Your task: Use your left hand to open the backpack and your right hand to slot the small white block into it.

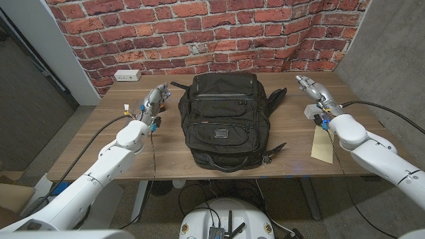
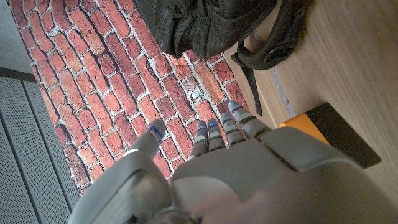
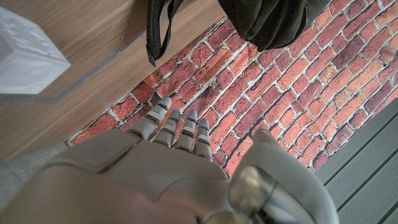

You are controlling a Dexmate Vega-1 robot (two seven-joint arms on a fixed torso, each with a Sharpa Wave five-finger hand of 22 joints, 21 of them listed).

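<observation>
The black backpack (image 1: 222,119) lies on the wooden table (image 1: 292,133) at its middle, zipped closed, with its top toward the brick wall. My left hand (image 1: 154,99) is held just left of the backpack's top corner, apart from it, fingers straight and holding nothing. In the left wrist view the left hand (image 2: 236,168) points at the wall, with the backpack (image 2: 211,25) and its strap (image 2: 273,46) beyond. My right hand (image 1: 311,87) is held right of the backpack, fingers extended and empty. The small white block (image 3: 28,59) sits on the table beside the right hand (image 3: 174,162).
A tan flat envelope (image 1: 323,145) lies at the table's front right, under my right forearm. A white power strip (image 1: 126,75) sits at the back left corner. The brick wall (image 1: 212,33) stands right behind the table. Backpack straps (image 1: 277,98) trail off to the right.
</observation>
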